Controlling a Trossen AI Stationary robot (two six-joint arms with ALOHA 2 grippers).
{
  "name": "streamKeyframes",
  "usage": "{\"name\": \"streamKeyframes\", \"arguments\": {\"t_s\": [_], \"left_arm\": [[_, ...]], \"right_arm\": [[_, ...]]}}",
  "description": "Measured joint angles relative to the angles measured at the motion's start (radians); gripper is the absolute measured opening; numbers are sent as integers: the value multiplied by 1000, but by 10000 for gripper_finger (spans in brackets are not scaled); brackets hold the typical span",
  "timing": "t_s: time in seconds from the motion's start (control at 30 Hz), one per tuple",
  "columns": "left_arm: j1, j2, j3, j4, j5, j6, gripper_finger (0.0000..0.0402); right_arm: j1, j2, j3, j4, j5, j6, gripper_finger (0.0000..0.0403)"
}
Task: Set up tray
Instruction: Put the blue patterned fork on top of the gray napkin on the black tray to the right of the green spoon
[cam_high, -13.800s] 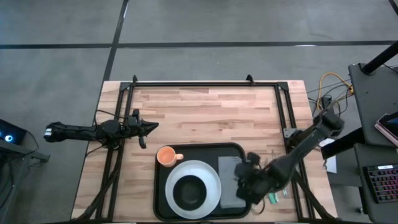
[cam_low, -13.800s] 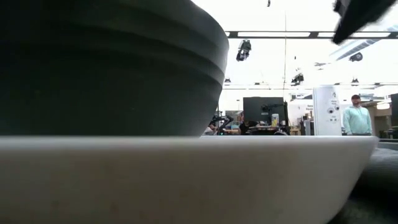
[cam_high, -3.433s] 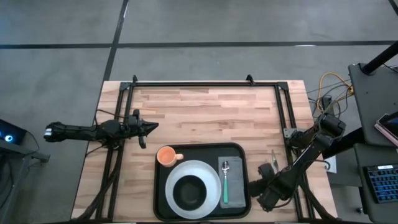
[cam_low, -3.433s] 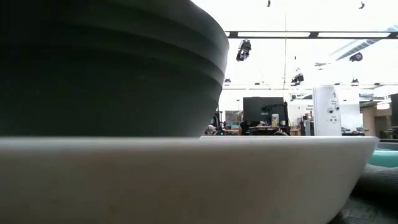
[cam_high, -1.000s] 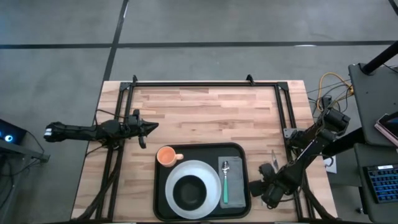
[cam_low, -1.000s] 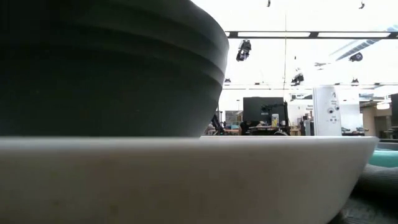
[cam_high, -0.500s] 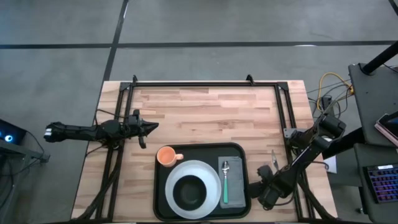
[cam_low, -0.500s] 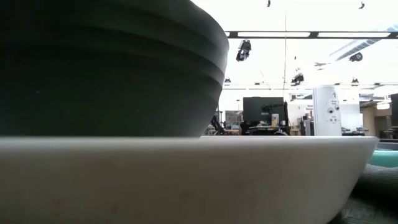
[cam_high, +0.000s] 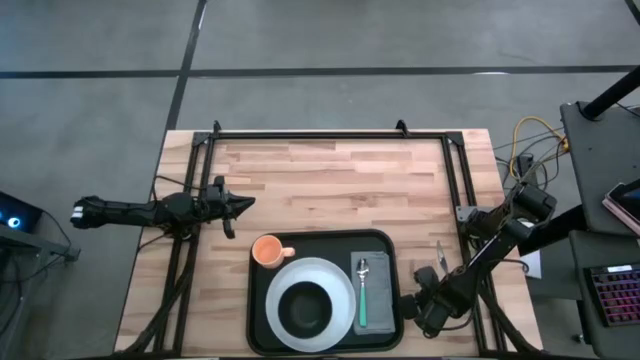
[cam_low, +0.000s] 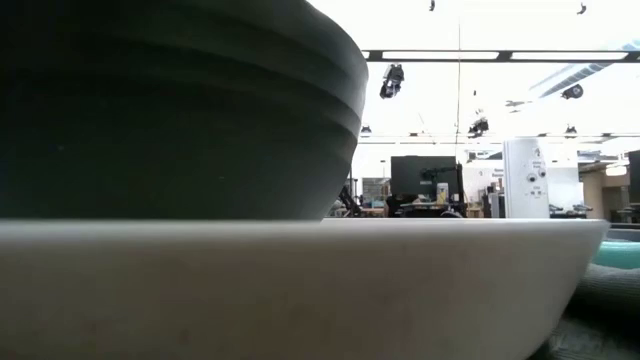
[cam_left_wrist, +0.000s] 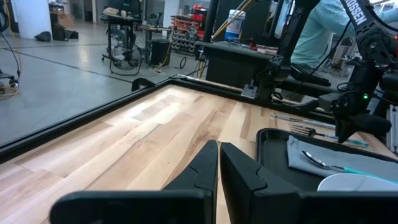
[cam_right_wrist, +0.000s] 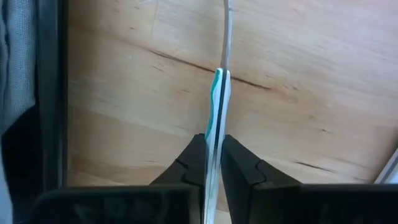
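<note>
The right gripper (cam_high: 424, 306), pinching a teal-handled utensil (cam_right_wrist: 216, 106), sits just beside the tray (cam_high: 385, 241)

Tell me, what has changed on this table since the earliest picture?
A spoon now lies on the grey napkin in the tray. The right end effector left the tray for the bare table on its right and closed on a teal-handled utensil. Left end effector, cup, plate and bowl stayed put.

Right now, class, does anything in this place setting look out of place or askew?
Two pieces: a fork and a knife lie on the bare wood table, outside the tray, while the spoon rests on the napkin. The right tool is shut on one of the two.
</note>
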Motion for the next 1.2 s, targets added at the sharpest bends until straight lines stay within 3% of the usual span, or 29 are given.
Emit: {"name": "streamKeyframes", "arguments": {"t_s": [0.3,0.53,0.77,0.97,1.1,1.2], "left_arm": [[0,0,0,0,0,0,0],[0,0,0,0,0,0,0],[0,0,0,0,0,0,0],[0,0,0,0,0,0,0],[0,0,0,0,0,0,0],[0,0,0,0,0,0,0]], "right_arm": [[-11,-7,38,-8,36,-3,15],[-29,-10,168,-165,89,-9,15],[-65,-8,268,-170,325,-39,14],[-101,-8,221,27,505,-94,14],[-118,-8,131,269,526,-134,13],[-119,-6,83,340,527,-109,13]]}}
